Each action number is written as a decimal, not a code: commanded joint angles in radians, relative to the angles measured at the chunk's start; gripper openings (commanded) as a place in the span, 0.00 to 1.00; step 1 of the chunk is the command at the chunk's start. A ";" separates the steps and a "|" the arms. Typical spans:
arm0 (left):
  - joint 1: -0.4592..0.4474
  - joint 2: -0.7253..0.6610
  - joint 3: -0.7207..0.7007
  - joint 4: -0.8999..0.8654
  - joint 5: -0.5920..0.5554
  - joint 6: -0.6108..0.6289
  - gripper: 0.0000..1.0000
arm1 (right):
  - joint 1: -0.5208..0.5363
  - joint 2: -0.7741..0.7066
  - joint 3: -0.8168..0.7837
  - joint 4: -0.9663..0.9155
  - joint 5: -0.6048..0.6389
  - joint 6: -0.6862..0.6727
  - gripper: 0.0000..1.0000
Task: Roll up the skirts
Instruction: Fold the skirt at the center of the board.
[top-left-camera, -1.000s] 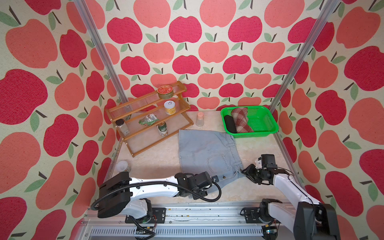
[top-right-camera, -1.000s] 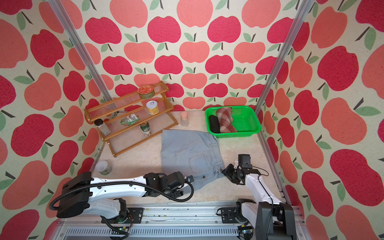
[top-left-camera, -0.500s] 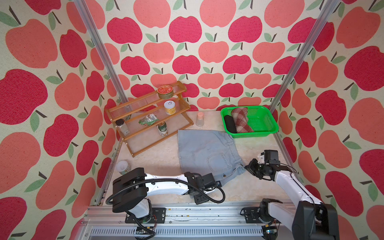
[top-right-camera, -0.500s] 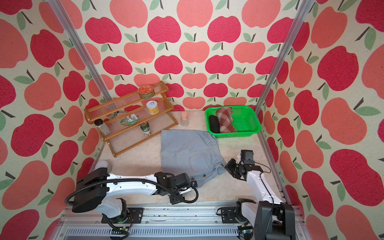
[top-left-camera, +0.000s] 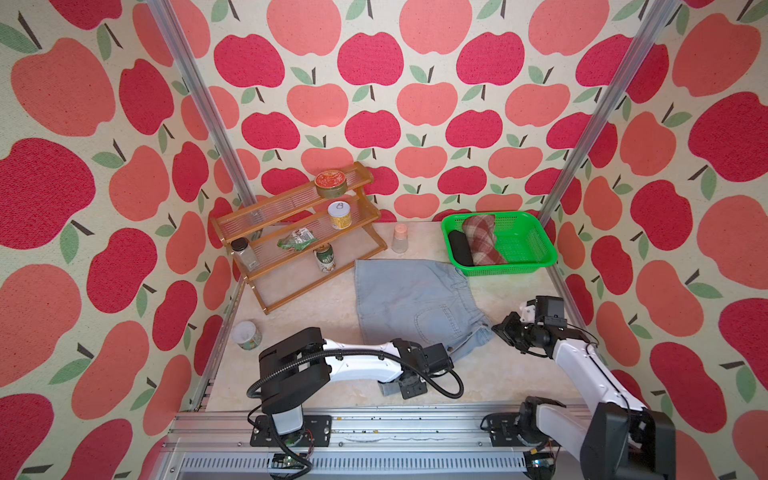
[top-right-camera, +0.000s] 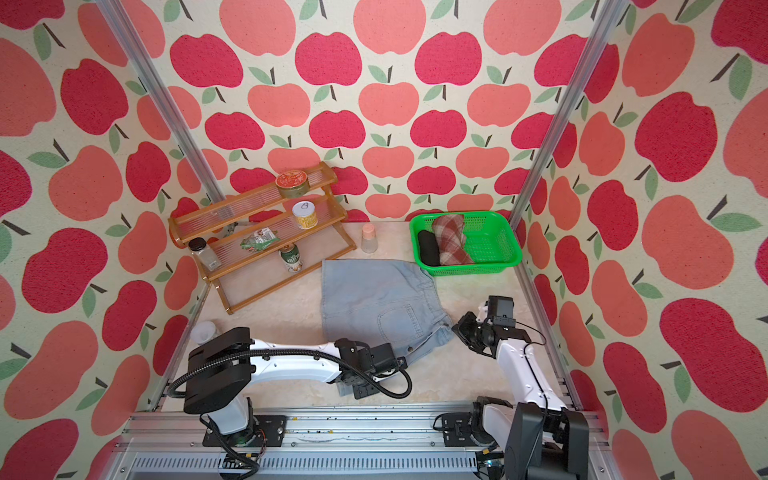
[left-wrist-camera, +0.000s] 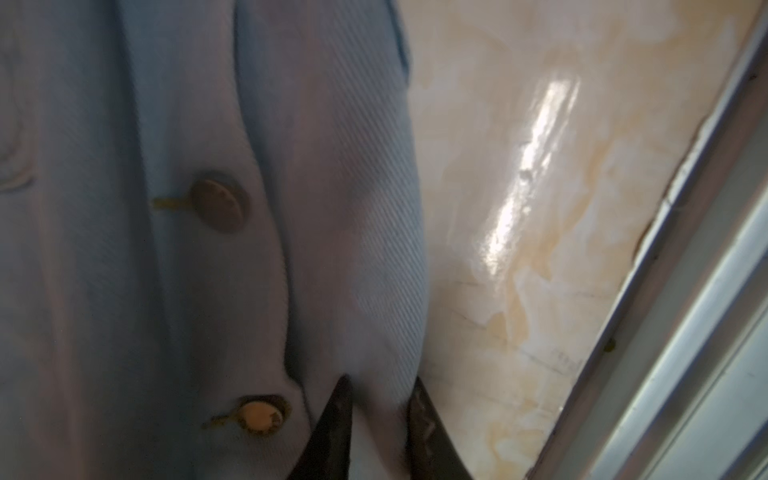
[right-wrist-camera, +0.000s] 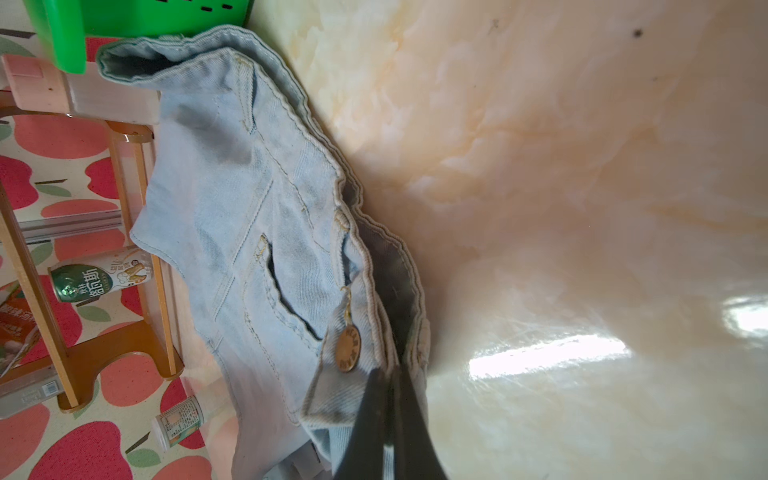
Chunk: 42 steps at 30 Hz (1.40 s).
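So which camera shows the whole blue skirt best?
A top view: the blue skirt lies spread there, nearly all visible. The right wrist view shows its waistband and pocket close up. The left wrist view shows just blurry cloth with two buttons.

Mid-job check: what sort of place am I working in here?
Probably a staged robot test booth, not a real home: apple-print walls on aluminium posts, a metal rail along the front edge, and a wooden rack of cans as props.
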 joint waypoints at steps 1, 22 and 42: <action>-0.003 -0.091 -0.041 -0.046 -0.115 -0.019 0.13 | -0.015 -0.035 0.059 -0.033 -0.022 -0.020 0.00; -0.005 -0.485 -0.034 -0.019 0.001 0.001 0.02 | -0.015 -0.227 0.305 -0.267 -0.002 -0.073 0.00; 0.225 -0.272 0.082 -0.010 0.035 0.165 0.00 | -0.016 0.271 0.508 -0.040 0.054 -0.062 0.00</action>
